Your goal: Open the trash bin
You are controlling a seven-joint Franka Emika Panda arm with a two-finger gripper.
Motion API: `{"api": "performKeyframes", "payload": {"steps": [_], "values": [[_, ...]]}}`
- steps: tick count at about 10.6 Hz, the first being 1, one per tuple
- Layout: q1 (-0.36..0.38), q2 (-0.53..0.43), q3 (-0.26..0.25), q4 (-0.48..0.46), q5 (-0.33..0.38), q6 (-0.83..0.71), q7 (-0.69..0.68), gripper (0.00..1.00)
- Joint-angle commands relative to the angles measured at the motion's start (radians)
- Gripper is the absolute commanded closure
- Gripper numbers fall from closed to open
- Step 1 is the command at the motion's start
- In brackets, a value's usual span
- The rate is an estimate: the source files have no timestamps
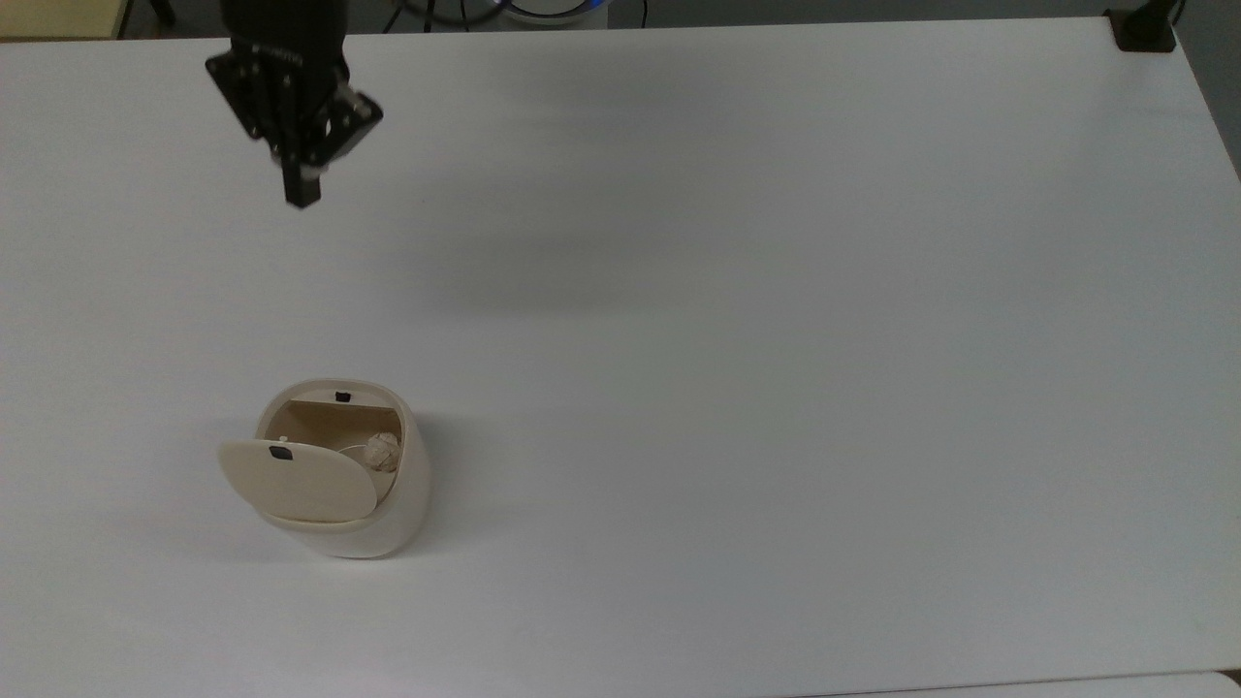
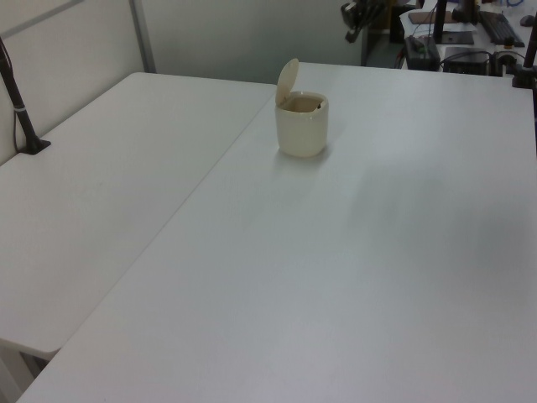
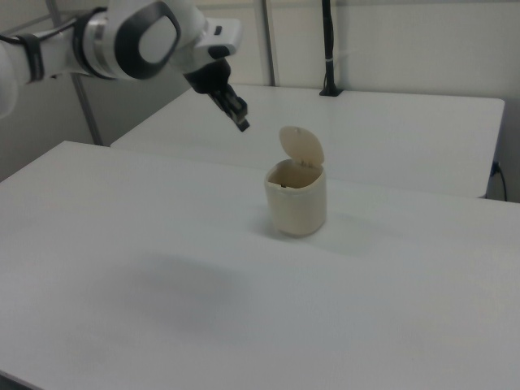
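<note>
while the trash bin (image 1: 339, 485) stands on the desk (image 1: 776, 339) with its lid (image 1: 296, 480) up, the end effector (image 1: 301, 194) hangs well apart toward the top view's upper left, fingers pressed together, holding nothing.

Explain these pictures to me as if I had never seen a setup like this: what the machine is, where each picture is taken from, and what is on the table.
The machine is a robot arm ending in a gripper, a two-finger claw. It holds nothing and hangs in the air, away from the bin. Three cameras film one moment: the top view looks down on the white table, and the left view and right view look across it from the sides. On the table stands a small cream trash bin. Its lid is flipped up, so the bin is open, and a crumpled wad lies inside.
</note>
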Motion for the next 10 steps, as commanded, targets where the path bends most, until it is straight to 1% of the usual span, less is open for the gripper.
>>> {"api": "performKeyframes", "payload": {"steps": [1, 2, 3, 4, 5, 6, 7, 9, 10], "values": [[0.036, -0.109, -0.002, -0.042, 0.04, -0.18, -0.004, 0.98], [0.038, -0.129, 0.004, -0.042, 0.071, -0.229, -0.042, 0.96], [0.038, -0.157, 0.018, -0.057, 0.098, -0.285, -0.135, 0.87], [0.038, -0.172, 0.033, -0.063, 0.106, -0.335, -0.173, 0.76], [0.036, -0.174, 0.048, -0.065, 0.109, -0.369, -0.194, 0.62], [0.029, -0.174, 0.076, -0.068, 0.106, -0.381, -0.222, 0.54], [0.022, -0.174, 0.093, -0.082, 0.102, -0.383, -0.257, 0.43], [0.024, -0.168, 0.096, -0.083, 0.093, -0.386, -0.337, 0.07], [0.022, -0.168, 0.096, -0.085, 0.091, -0.395, -0.354, 0.0]]}}
